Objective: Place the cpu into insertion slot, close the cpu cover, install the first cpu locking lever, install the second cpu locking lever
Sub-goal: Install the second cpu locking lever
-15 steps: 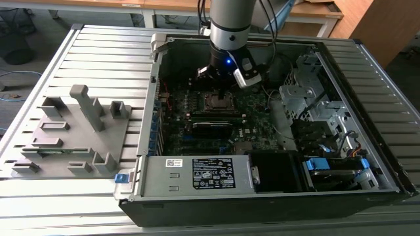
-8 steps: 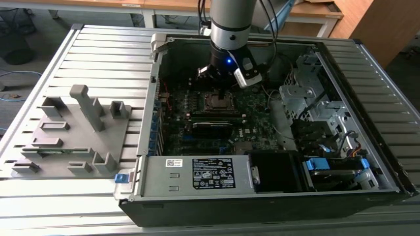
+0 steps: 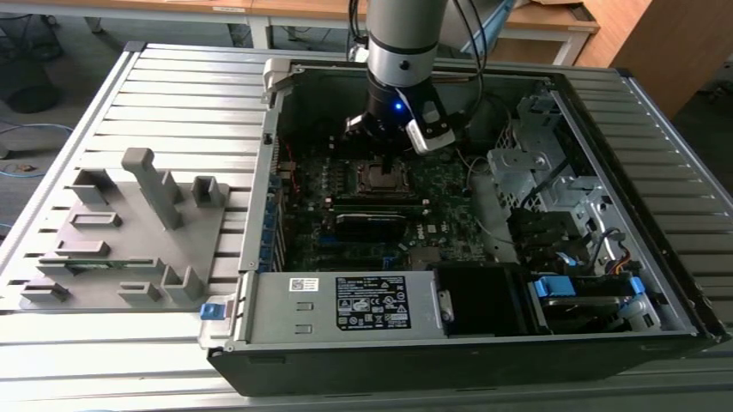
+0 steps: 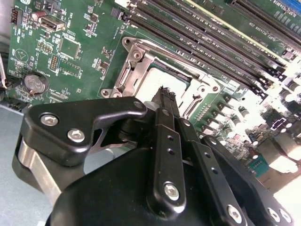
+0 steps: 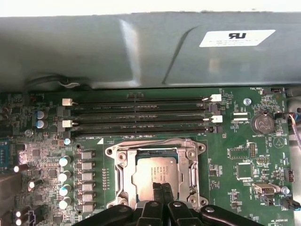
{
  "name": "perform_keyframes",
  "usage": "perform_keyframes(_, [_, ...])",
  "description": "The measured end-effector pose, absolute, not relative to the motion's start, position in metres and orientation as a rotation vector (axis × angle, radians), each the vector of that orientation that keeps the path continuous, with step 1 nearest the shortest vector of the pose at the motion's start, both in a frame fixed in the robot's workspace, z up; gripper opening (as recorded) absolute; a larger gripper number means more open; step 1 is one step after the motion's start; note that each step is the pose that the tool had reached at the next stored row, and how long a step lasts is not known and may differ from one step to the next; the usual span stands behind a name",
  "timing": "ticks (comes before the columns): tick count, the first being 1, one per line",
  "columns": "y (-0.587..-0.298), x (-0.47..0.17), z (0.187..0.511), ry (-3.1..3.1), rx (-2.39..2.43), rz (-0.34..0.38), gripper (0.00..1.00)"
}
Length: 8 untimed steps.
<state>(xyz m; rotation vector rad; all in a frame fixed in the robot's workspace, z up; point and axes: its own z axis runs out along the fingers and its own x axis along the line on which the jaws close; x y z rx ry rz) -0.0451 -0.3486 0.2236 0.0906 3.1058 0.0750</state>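
Note:
The cpu (image 5: 151, 170), a flat square chip with a dull metal top, lies in the socket (image 3: 380, 178) on the green motherboard inside the open computer case. The cpu cover (image 5: 123, 173), a silvery frame with an open window, appears to lie flat around it. In both wrist views my gripper (image 5: 162, 187) is shut, its black fingers pressed together with nothing between them. The tips hang just over the cpu (image 4: 157, 79) near one edge; whether they touch it I cannot tell. The cover (image 4: 134, 70) shows beside the fingertips (image 4: 165, 96). In the exterior view the gripper (image 3: 387, 163) hangs straight over the socket.
Dark memory slots (image 5: 141, 115) run beside the socket, with the grey case wall (image 5: 141, 52) behind them. Capacitors (image 5: 63, 179) and a coin battery (image 5: 262, 124) flank the socket. A grey fixture (image 3: 126, 232) stands on the exterior view's left; the drive cage (image 3: 538, 172) is on its right.

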Motion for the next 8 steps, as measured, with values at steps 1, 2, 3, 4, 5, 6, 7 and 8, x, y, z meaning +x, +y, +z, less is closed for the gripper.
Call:
perform_keyframes(1, [-0.3486, -0.0451, 0.2236, 3.106, 0.093, 0.075, 0.11])
perform_keyframes(2, [-0.3486, -0.0451, 0.2241, 3.106, 0.094, 0.075, 0.11])
perform_keyframes(3, [-0.3486, -0.0451, 0.2251, 3.106, 0.094, 0.075, 0.11])
perform_keyframes(4, [-0.3486, -0.0451, 0.2265, 3.106, 0.094, 0.075, 0.11])
perform_keyframes(5, [-0.3486, -0.0451, 0.2278, 3.106, 0.094, 0.075, 0.11])
perform_keyframes(6, [-0.3486, -0.0451, 0.2287, 3.106, 0.094, 0.075, 0.11])
perform_keyframes(7, [-0.3486, -0.0451, 0.229, 3.106, 0.094, 0.075, 0.11])
perform_keyframes(8, [-0.3485, -0.0451, 0.229, 3.105, 0.094, 0.075, 0.11])
